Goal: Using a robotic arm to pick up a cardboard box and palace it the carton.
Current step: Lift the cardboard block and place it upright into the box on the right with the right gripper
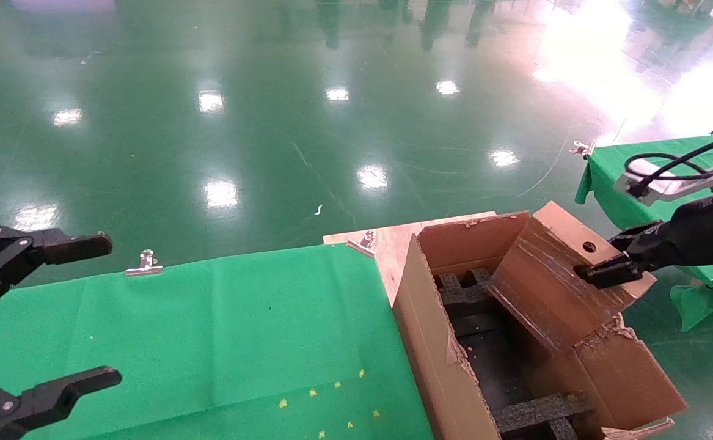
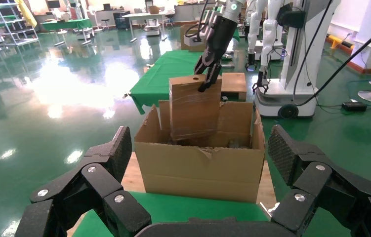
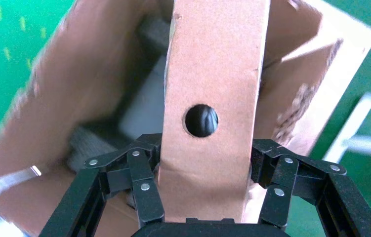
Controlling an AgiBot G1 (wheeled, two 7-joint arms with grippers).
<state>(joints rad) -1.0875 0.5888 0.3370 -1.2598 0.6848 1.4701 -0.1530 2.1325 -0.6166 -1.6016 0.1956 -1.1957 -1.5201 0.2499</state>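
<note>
The small brown cardboard box point(image 1: 552, 275), with a round hole and clear tape, hangs tilted with its lower end inside the carton point(image 1: 429, 342). My right gripper point(image 1: 603, 260) is shut on the box's upper end, one finger on each side. In the right wrist view the box point(image 3: 210, 74) sits between the jaws of the right gripper point(image 3: 206, 163), over the carton point(image 3: 74, 79). Black foam inserts point(image 1: 466, 293) line the carton's bottom. My left gripper point(image 1: 106, 310) is open and empty over the green table at the left. The left wrist view shows the left gripper point(image 2: 200, 148), the carton point(image 2: 198, 168) and the box point(image 2: 193, 108).
The carton stands on a wooden board point(image 1: 387, 241) beside the green cloth table point(image 1: 209, 318), whose cloth is held by metal clips point(image 1: 144, 264). A second green-clothed table point(image 1: 613, 177) is at the right. Other robots point(image 2: 292, 49) stand beyond on the green floor.
</note>
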